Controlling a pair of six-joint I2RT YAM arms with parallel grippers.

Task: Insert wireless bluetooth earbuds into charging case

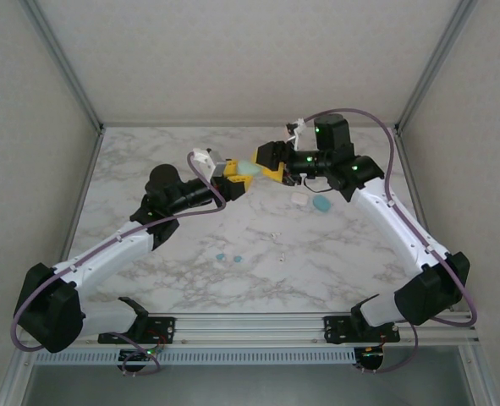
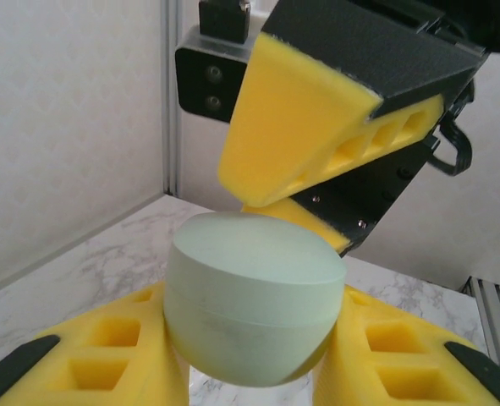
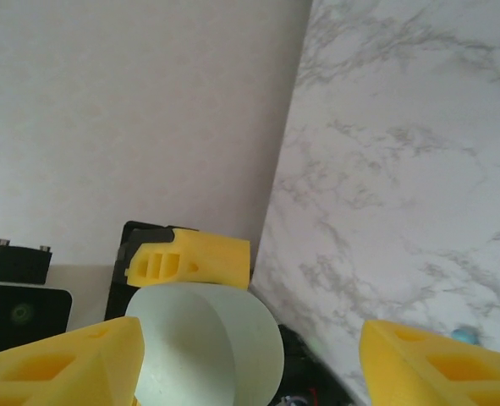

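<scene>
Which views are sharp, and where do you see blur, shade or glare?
Top external: even light, no glare; the case looks pale and soft-edged. Left wrist: it is sharp, shaded underneath. Right wrist: the marble table is clear, the near yellow fingers slightly soft.

Case (image 2: 250, 271): underside in sight between the fingers of the left pincer (image 2: 251, 338), themselves cropped by the bottom edge.
Right pincer (image 3: 251, 338), own view: fingers and case base cropped below. Teal bit (image 3: 464, 333) behind its right finger, half hidden, unidentifiable.
Earbuds (image 1: 229, 257), short of both pincers: specks, shapes unreadable.
</scene>
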